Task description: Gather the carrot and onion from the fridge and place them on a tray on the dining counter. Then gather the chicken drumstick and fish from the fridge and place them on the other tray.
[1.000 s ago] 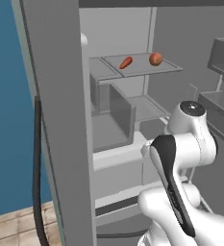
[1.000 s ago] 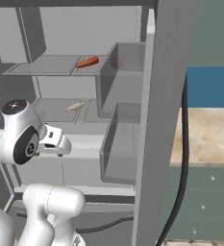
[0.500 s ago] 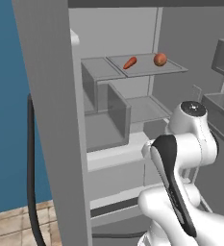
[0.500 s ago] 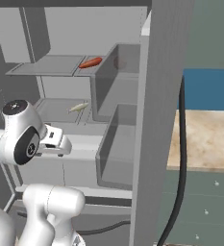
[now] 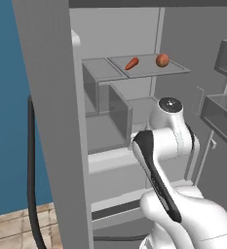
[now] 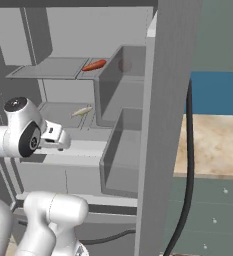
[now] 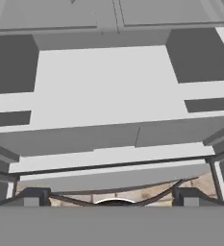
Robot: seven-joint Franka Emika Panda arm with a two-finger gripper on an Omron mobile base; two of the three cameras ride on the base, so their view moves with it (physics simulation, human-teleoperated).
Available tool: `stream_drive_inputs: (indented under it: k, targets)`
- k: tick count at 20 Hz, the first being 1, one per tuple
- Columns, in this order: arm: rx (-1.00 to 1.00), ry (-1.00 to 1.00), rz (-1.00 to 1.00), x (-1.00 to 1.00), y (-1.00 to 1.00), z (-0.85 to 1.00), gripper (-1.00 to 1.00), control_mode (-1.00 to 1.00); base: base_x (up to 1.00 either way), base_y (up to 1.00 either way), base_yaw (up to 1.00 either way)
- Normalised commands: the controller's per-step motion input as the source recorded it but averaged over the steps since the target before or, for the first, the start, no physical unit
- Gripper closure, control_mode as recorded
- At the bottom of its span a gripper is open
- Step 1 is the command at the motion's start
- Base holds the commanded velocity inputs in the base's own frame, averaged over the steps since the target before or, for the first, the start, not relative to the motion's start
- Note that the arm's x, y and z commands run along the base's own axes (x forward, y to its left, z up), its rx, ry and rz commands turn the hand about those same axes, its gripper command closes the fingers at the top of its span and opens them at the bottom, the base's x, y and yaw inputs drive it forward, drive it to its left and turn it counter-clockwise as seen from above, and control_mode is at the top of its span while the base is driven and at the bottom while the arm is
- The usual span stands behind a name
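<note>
Orange and tapering, the carrot (image 5: 131,63) is seen lying flat on the upper glass shelf (image 5: 178,69) of the open fridge (image 6: 168,100), and the round reddish-brown onion (image 5: 162,60) is set just beside it on the same shelf, apart from it and not touching. From the right base view the carrot (image 6: 94,65) is picked out again back from the shelf's front edge, and a pale slim item, taken to be the fish (image 6: 81,111), is found on the shelf below; the drumstick cannot be made out. The arm is held low in front of the fridge, well beneath the vegetables, and in the hand view the gripper (image 7: 111,198) is shown with its two dark fingertips (image 7: 34,196) spread to the far sides of the picture, as wide apart as they go, with nothing caught between them. Not one item is gathered yet, so the job is judged to be at its very start. The carrot is expected to be light, stiff and fairly grippy, and is best taken across its thicker middle, with the fingers closing at right angles to its length. The onion is judged firmer but smooth and prone to rolling, so it should be pinched squarely across its widest part.
</note>
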Motion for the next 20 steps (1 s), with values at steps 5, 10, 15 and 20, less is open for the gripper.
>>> stream_drive_inputs:
  k: [5, 10, 15, 20]
  targets:
    - [0.00, -0.14, 0.00, 0.60, 0.23, 0.09, -1.00, -1.00, 0.00, 0.00, 0.00]
    - [0.00, -0.23, 0.00, 0.43, 0.01, 0.07, -1.00, -1.00, 0.00, 0.00, 0.00]
    - [0.02, -0.20, 0.00, 0.51, 0.02, 0.12, -1.00, -1.00, 0.00, 0.00, 0.00]
    - [0.08, -0.02, -0.02, 0.53, 0.21, 0.37, -1.00, -1.00, 0.00, 0.00, 0.00]
